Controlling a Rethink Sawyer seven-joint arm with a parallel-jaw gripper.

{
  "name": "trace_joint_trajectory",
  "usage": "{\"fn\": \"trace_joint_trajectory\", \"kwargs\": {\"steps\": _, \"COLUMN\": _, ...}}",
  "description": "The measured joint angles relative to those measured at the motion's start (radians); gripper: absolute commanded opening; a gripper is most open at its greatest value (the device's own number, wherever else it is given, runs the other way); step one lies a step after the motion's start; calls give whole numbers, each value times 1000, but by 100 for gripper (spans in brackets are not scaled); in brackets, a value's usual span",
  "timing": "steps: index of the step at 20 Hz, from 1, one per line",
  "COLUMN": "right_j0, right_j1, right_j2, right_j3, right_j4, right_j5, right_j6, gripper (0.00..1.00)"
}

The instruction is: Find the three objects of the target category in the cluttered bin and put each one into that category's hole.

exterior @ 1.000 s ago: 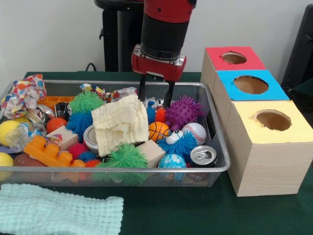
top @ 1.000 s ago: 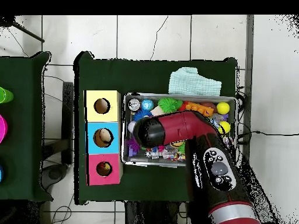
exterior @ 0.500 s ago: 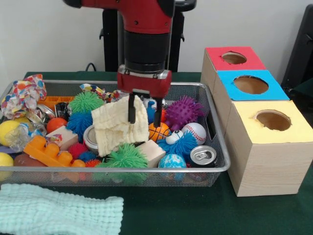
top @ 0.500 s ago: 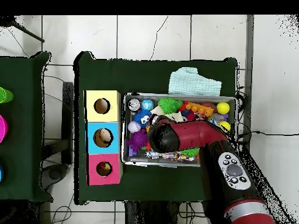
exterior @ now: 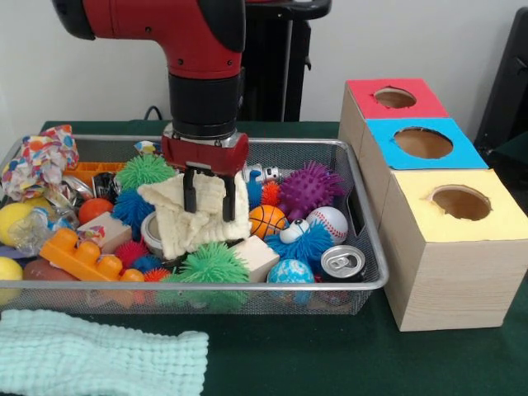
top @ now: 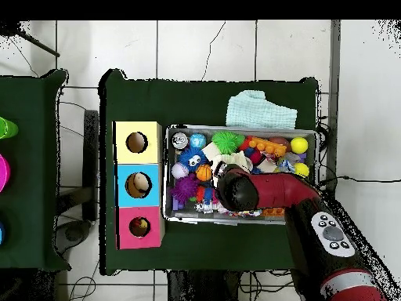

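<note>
The black two-finger gripper (exterior: 209, 200) stands with fingers parted, apparently not yet gripping, over the soft, light pale-yellow waffle-weave cloth (exterior: 198, 216) lying mid-bin in the wire-mesh bin (exterior: 363, 247). Pinch a raised fold; the limp fabric probably drapes and drags neighbouring toys.

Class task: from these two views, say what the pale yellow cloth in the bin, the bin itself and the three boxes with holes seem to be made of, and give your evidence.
Pale yellow cloth: soft woven fabric, probably cotton; it crumples and shows a waffle texture under the gripper.
Bin: metal wire mesh, likely steel, shiny rim, see-through walls.
Boxes: seemingly wood or wood-look board, grain on the sides, with matte coloured tops, perhaps paper.
</note>
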Motion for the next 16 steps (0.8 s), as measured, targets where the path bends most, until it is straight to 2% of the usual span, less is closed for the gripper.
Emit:
{"fn": "trace_joint_trajectory", "kwargs": {"steps": 9, "right_j0": 19, "right_j1": -2, "right_j2": 1, "right_j3": 0, "right_j4": 0, "right_j5": 1, "right_j6": 0, "gripper": 100}}
{"fn": "trace_joint_trajectory", "kwargs": {"steps": 16, "right_j0": -1, "right_j1": 9, "right_j2": 12, "right_j3": 0, "right_j4": -5, "right_j5": 1, "right_j6": 0, "gripper": 100}}
